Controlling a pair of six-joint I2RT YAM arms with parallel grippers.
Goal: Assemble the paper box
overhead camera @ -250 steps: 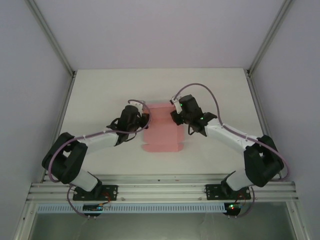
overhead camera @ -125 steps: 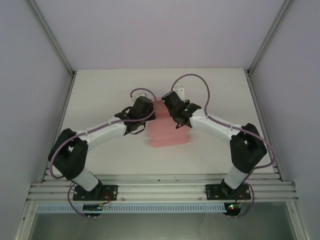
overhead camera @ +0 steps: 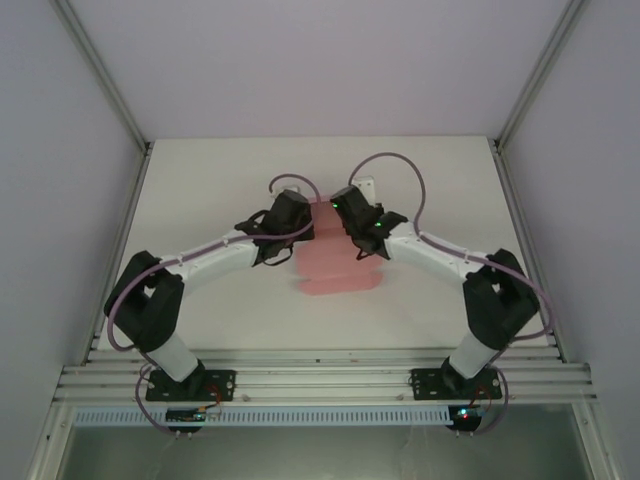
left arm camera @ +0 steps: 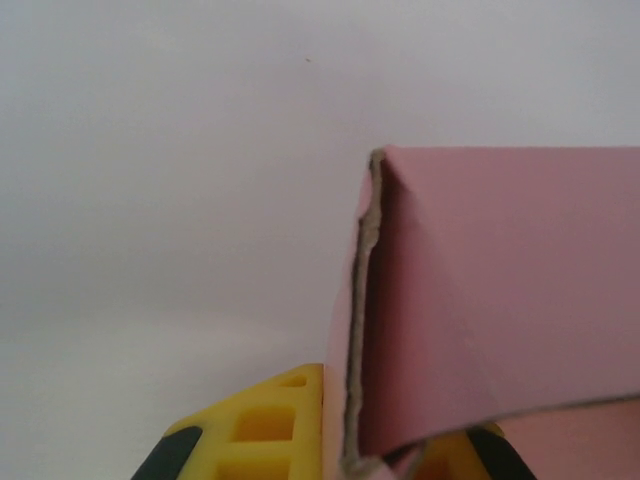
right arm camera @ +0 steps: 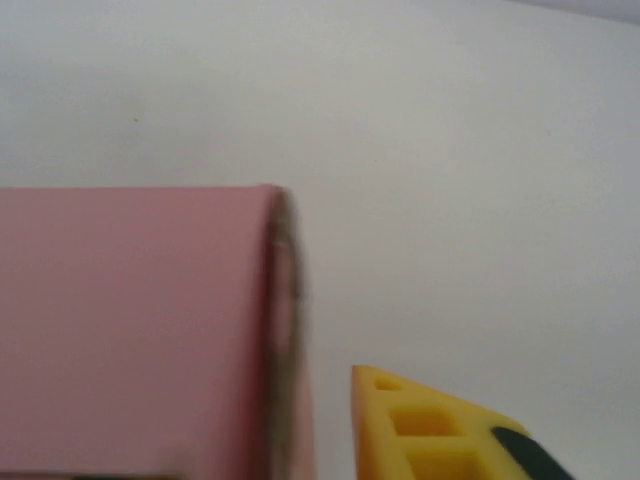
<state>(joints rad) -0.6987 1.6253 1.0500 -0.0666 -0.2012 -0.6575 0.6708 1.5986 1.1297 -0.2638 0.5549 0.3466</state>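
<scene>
The paper box (overhead camera: 338,268) is a pink card blank lying mid-table between both arms, its far end hidden under the two wrists. My left gripper (overhead camera: 306,226) meets its left side. In the left wrist view a raised side wall of the paper box (left arm camera: 500,280) runs between my yellow fingers (left arm camera: 270,425); the left one presses its outer face, and the gripper (left arm camera: 375,445) looks shut on it. My right gripper (overhead camera: 340,218) is at the card's right side. In the right wrist view the paper box (right arm camera: 130,320) stands upright with one yellow finger (right arm camera: 430,430) just right of its edge, the other hidden.
The white table (overhead camera: 200,180) is walled by pale enclosure panels, with metal posts at the back corners (overhead camera: 140,140). An aluminium rail (overhead camera: 320,380) carrying both arm bases runs along the near edge.
Both wrists have swung inward and toward the far end of the card, closing in on each other. The card looks about as wide as before, its sides lifted.
</scene>
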